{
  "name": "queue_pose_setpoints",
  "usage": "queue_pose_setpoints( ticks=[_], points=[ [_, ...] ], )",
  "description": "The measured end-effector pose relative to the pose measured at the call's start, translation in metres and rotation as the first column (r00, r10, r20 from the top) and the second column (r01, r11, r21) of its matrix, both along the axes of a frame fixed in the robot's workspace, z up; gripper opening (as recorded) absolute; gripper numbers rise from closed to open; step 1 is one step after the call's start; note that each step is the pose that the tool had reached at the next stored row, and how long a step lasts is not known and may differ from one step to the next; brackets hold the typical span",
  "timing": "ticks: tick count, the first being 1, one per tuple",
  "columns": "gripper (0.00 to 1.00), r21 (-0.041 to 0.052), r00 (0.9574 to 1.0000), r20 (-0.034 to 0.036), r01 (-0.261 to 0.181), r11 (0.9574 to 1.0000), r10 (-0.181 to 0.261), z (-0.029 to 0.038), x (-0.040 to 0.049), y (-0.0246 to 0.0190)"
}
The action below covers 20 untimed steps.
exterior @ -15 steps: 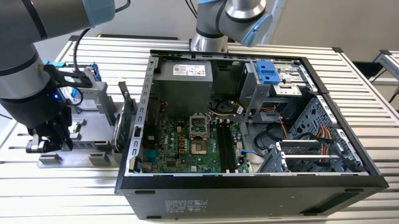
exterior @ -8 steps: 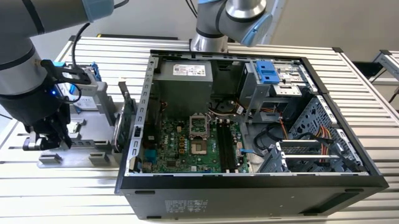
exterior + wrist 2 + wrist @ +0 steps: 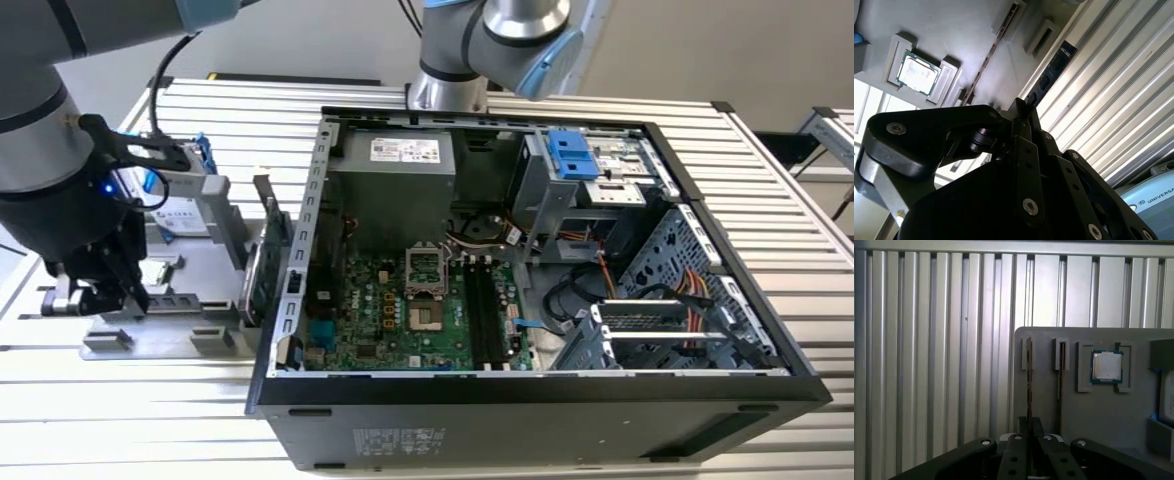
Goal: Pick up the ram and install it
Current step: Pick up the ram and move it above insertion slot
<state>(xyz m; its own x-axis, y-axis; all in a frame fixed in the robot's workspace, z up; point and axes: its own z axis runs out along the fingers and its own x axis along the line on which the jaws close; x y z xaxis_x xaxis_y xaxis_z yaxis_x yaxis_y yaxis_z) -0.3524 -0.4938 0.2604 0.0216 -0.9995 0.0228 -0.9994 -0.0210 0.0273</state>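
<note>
I am at the pick-up step. My gripper [image 3: 1029, 422] is over the grey holder [image 3: 1094, 415], above the slot nearest the holder's outer edge. The ram [image 3: 1029, 380] hangs there from my fingers. The first wrist view shows it edge-on, as a thin dark line running into my fingertips.

My fingers are drawn in to a very narrow gap, one on each side of the board. As far as I can see they are closed on it. The ram looks to be lifted clear of its slot.

One slot further in on the holder there is a second thin piece. Past that, a processor [image 3: 1106, 365] lies flat in its own pocket.

The open computer case [image 3: 534, 385] stands just beside the holder, and its motherboard [image 3: 400, 310] is uncovered. The long dark memory slots [image 3: 483, 320] on it look empty.

I judge that nothing is installed yet. Taking the ram out asked for a straight pull up out of the holder's slot with no tilt. The board is thin, so it could slide between my pads.
</note>
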Motion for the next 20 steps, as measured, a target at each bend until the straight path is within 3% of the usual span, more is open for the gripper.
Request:
queue_pose_setpoints(
  ticks=[20],
  points=[
    [0.0, 0.0, 1.0, 0.0, 0.0, 1.0, 0.0, 0.0273, -0.0001, 0.0]
  ],
)
